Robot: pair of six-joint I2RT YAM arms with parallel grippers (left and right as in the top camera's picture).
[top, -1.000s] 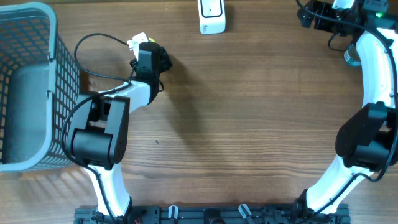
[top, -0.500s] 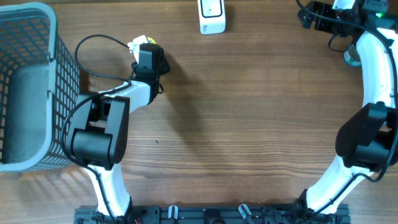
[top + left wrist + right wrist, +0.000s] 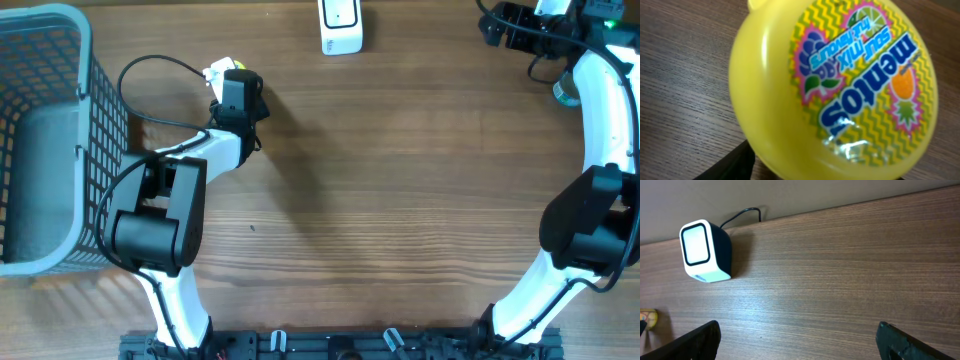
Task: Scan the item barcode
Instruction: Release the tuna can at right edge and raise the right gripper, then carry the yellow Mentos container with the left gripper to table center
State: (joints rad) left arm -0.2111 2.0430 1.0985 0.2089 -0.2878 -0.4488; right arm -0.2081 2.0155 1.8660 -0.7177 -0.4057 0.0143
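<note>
Left of the scanner (image 3: 341, 25), the candy tub (image 3: 835, 90) sits right at the left claw (image 3: 230, 78), grip impossible to tell; the right claw (image 3: 800, 344) gapes wide, empty.

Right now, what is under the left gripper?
A yellow Mentos tub. Overhead, the left gripper covers all but its edge; the wrist view shows its label, but no barcode.

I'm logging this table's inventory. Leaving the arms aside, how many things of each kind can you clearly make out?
Yellow round plastic Mentos candy tub: 1
White boxy barcode scanner: 1
Grey plastic mesh basket: 1
Round container by the right arm: 1
Total: 4
</note>
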